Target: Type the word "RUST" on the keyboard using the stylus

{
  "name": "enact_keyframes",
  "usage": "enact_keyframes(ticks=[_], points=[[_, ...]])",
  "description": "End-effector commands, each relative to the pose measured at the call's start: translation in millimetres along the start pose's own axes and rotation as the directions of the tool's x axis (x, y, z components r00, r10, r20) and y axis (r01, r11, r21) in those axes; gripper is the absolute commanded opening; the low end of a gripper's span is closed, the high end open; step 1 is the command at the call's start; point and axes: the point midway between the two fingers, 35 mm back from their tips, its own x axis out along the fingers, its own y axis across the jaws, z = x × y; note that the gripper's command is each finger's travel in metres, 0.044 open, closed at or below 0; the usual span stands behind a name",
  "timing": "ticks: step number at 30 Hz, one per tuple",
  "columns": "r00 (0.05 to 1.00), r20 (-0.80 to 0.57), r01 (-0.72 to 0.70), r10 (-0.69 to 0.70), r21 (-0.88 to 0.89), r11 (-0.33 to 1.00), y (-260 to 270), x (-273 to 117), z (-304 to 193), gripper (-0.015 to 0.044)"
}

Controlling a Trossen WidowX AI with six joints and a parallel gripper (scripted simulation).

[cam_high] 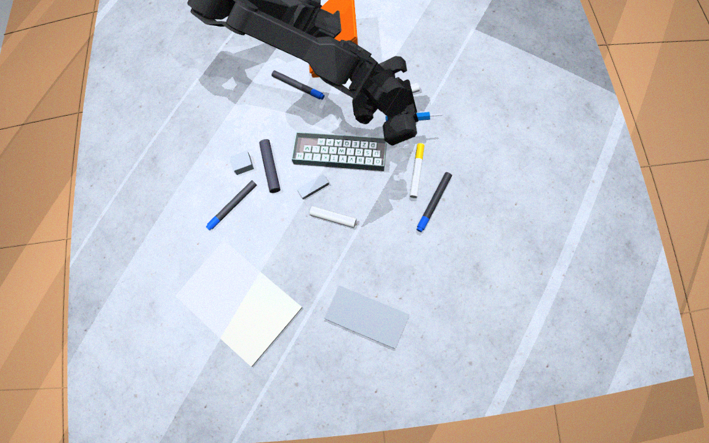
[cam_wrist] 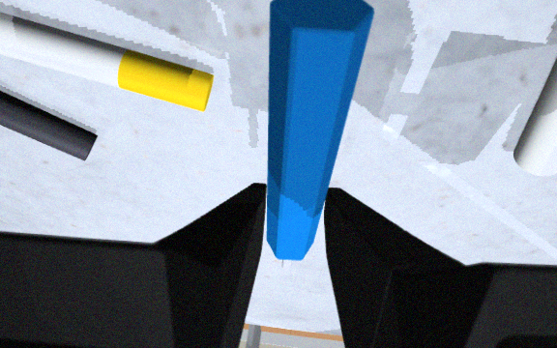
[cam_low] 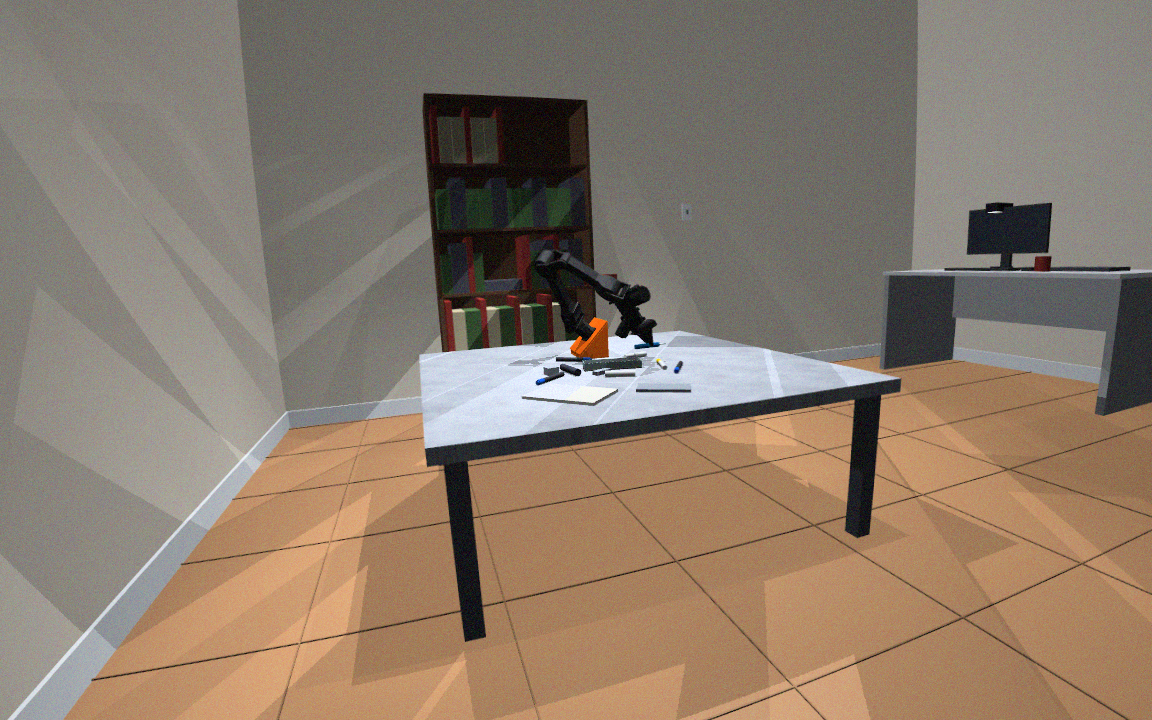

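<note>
Stylus and gripper were together above the table: the jaws stood closed down to a narrow gap, gripping the blue barrel between them. Its thin metal tip pointed away from the keyboard, and its shadow fell apart from it on the tabletop.

The keyboard sat near the arm, its letters upside down in the top view, with the held stylus off past one end and clear of the keys. Just beside that same end lay a white marker with a yellow cap, and next to it a dark marker with a blue cap. Beyond the keyboard's opposite end rested a thick dark cylinder. A white cylinder lay on the side away from the arm's orange base. Farther out, a cream rectangle and a flat gray rectangle lay apart from each other.
</note>
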Motion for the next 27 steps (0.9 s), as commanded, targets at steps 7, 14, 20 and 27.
enact_keyframes(ticks=[7,14,20,27], points=[[0.997,-0.075,-0.047,0.028,-0.263,0.964,9,-22,11,0.0000],[0.992,-0.116,-0.098,0.053,-0.432,0.896,15,-36,23,0.0000],[0.986,-0.149,-0.149,0.077,-0.563,0.813,19,-48,33,0.0000],[0.977,-0.183,-0.208,0.110,-0.697,0.686,22,-61,46,0.0000]])
